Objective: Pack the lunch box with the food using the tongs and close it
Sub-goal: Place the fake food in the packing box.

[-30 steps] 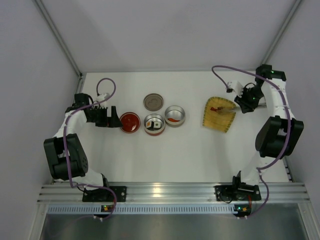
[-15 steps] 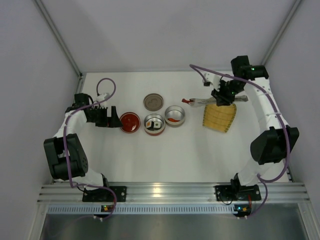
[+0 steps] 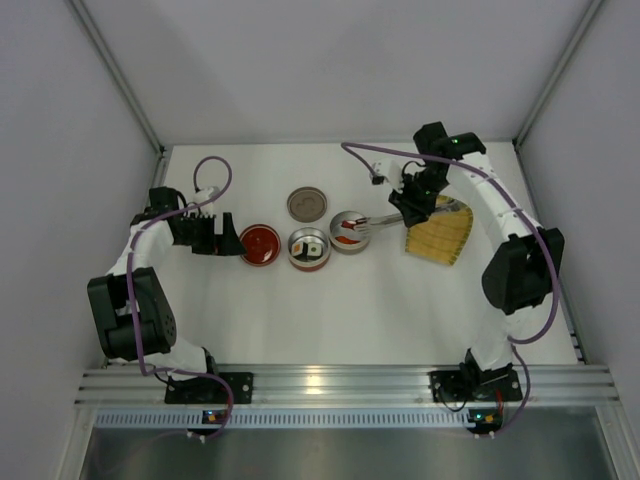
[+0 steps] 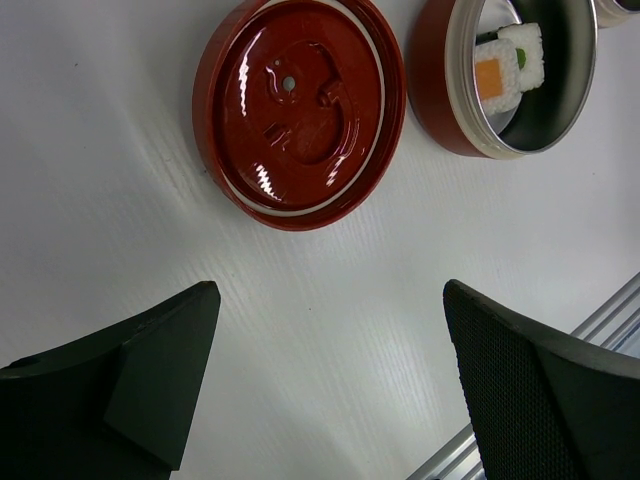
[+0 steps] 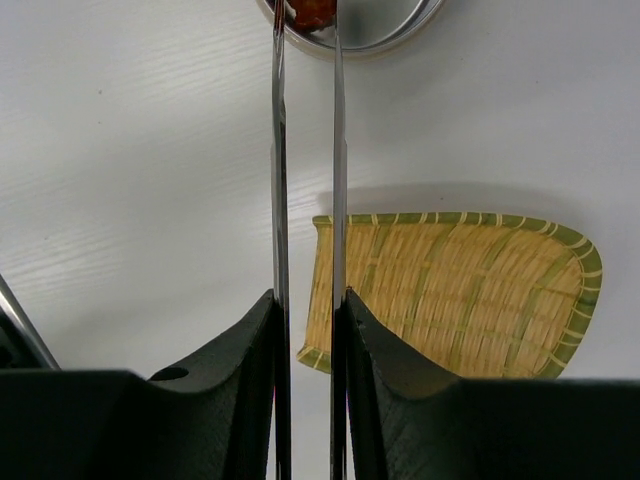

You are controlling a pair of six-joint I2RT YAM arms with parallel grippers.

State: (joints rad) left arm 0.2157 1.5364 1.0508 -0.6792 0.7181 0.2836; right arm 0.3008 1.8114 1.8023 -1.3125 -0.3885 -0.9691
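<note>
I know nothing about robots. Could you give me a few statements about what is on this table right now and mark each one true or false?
1. The right jaws are shut on the tongs. True.
2. The tips of the tongs are over the yellow mat. False: they reach into the silver tin, right by a red bit. The yellow mat lies off to one side of the tongs.
3. The left jaws stand wide open and hold nothing. True.
4. The red lid covers the tin with the sushi. False: the red lid lies on the table beside that red tin, which is open with two sushi rolls inside.
</note>
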